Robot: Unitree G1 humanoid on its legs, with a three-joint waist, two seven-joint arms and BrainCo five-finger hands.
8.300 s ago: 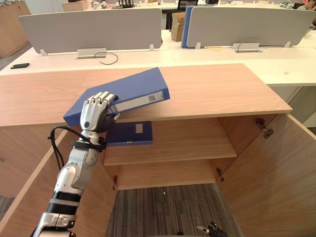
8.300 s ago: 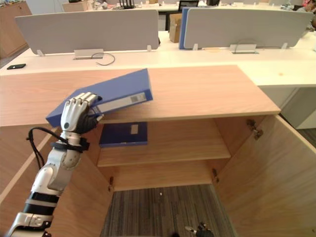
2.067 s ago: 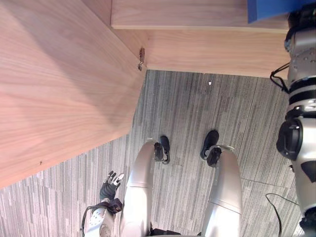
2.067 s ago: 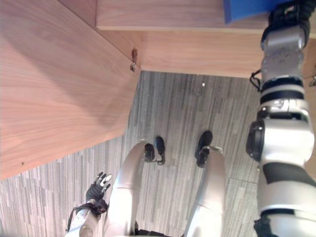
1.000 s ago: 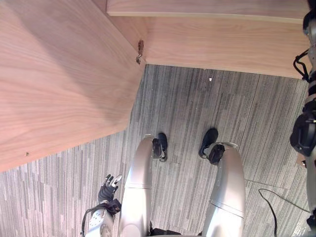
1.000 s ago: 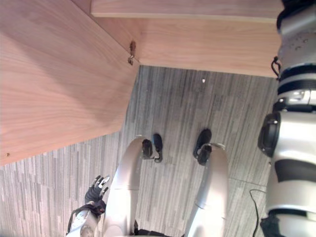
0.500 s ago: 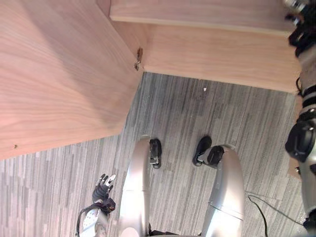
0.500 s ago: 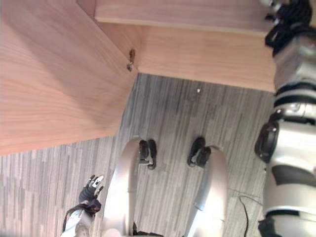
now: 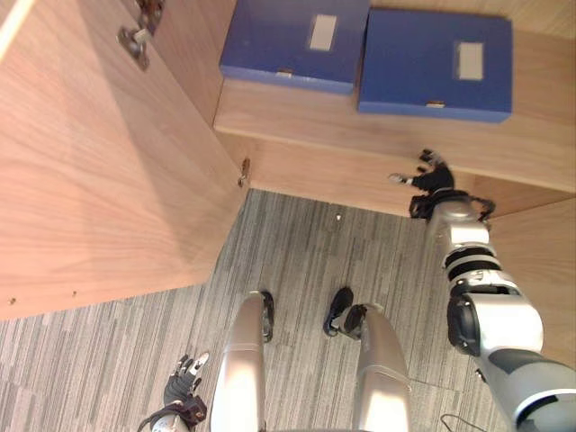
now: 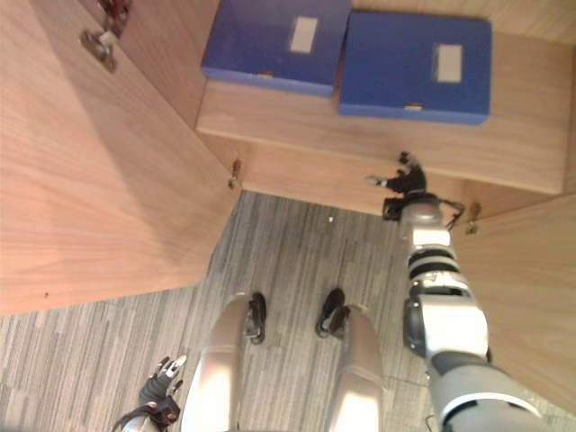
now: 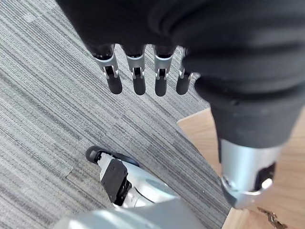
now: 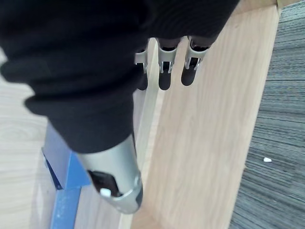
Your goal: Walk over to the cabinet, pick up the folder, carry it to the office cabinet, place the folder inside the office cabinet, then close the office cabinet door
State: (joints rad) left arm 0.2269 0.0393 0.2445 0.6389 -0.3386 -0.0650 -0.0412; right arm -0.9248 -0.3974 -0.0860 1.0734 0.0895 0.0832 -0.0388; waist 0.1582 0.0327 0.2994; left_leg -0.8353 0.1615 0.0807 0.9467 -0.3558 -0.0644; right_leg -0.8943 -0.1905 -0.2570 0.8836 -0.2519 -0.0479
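Blue hard-backed folder (image 9: pixel 436 61) with a white label lies flat on the light wood cabinet shelf (image 9: pixel 297 112) in the left eye view, just beside a second blue folder (image 9: pixel 295 38). The pair look alike, so I only judge the right one to be the task's, as it is nearer the arm. Below the shelf front the right hand (image 9: pixel 430 180) is apart from both, fingers loosely spread, holding nothing. Low by the grey striped carpet (image 9: pixel 297 261) is the left hand (image 9: pixel 183 393). The left door (image 9: pixel 90 162) and right door (image 9: pixel 540 261) stand open. Left wrist view: fingers (image 11: pixel 138 81) straight, empty. Right wrist view: fingers (image 12: pixel 164 78) straight along the shelf edge. Handling (judgement): stiff, boxy, fairly light, with smooth covers that may slip. Take it across the spine edge, thumb under, fingers over. Versus 2.1 s ago: the camera has tilted up, and the right arm, then up at a blue corner, is now clear of the folder.
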